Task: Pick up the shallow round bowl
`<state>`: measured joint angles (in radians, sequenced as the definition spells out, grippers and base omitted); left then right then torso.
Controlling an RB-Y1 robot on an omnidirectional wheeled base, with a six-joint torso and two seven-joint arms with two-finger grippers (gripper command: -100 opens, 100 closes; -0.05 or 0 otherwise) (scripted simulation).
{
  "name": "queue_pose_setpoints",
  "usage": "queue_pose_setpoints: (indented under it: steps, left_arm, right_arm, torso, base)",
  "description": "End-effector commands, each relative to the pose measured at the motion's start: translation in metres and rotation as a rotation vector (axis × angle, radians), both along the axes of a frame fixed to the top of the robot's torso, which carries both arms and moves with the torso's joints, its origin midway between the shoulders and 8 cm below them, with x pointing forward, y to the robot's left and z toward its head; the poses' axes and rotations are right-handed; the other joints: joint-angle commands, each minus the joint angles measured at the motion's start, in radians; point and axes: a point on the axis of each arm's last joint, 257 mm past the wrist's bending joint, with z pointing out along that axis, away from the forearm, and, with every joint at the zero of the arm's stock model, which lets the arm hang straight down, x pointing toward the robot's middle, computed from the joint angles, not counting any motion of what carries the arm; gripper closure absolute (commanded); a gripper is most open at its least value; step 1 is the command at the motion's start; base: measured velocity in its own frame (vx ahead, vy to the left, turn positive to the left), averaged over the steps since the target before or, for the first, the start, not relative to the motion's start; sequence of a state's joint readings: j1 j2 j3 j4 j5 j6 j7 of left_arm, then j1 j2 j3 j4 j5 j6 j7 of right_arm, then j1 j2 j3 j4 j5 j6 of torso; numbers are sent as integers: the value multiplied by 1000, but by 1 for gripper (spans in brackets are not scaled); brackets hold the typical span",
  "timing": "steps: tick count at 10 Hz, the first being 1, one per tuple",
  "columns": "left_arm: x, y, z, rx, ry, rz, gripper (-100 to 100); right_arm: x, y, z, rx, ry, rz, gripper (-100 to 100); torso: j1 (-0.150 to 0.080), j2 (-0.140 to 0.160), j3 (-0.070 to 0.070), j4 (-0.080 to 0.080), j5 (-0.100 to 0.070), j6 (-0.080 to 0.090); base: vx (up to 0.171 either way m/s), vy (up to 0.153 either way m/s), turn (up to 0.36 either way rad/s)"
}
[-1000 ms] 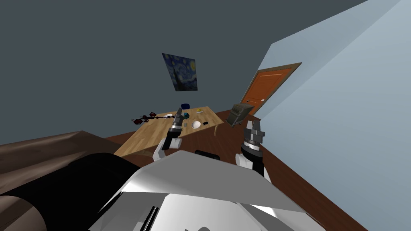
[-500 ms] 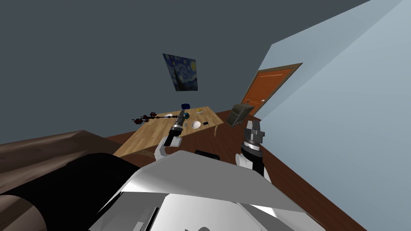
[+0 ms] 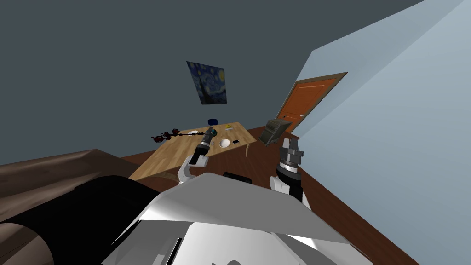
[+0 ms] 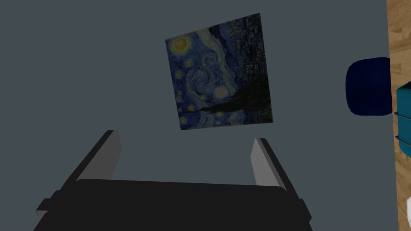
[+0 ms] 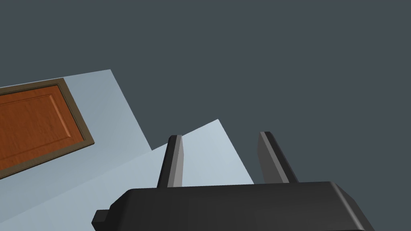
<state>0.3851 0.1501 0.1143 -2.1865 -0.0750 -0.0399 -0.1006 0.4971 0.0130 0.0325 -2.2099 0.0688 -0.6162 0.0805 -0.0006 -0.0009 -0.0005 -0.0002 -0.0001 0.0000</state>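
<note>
Rectangular surface of pale grained wood ahead. Stretched over it, left end effector, thin flat blades spread wide, nothing between. Raised off to the surface's side, right end effector, blades parted, likewise empty. Resting on the surface near the left blades, untouched: shallow round bowl, smooth white.

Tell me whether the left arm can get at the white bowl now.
Probably yes: the open left gripper hangs over the table beside the white bowl, nothing between them; it points at the wall, though, and must tilt down.
</note>
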Motion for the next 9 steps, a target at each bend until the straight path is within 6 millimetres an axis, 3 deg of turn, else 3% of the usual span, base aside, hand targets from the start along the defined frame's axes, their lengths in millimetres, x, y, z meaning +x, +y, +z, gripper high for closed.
queue_pose_setpoints:
  steps: [1,9]
  left_arm:
    - [6,5,-11,-5,37,9,-100]
    - [34,26,-75,-34,265,61,-100]
  right_arm:
    - [0,0,0,0,0,0,0]
    - [0,0,0,0,0,0,0]
  torso:
    - [0,0,0,0,0,0]
    - [-1,-1,0,0,0,0]
  base:
    - [10,-10,7]
    - [16,-14,11]
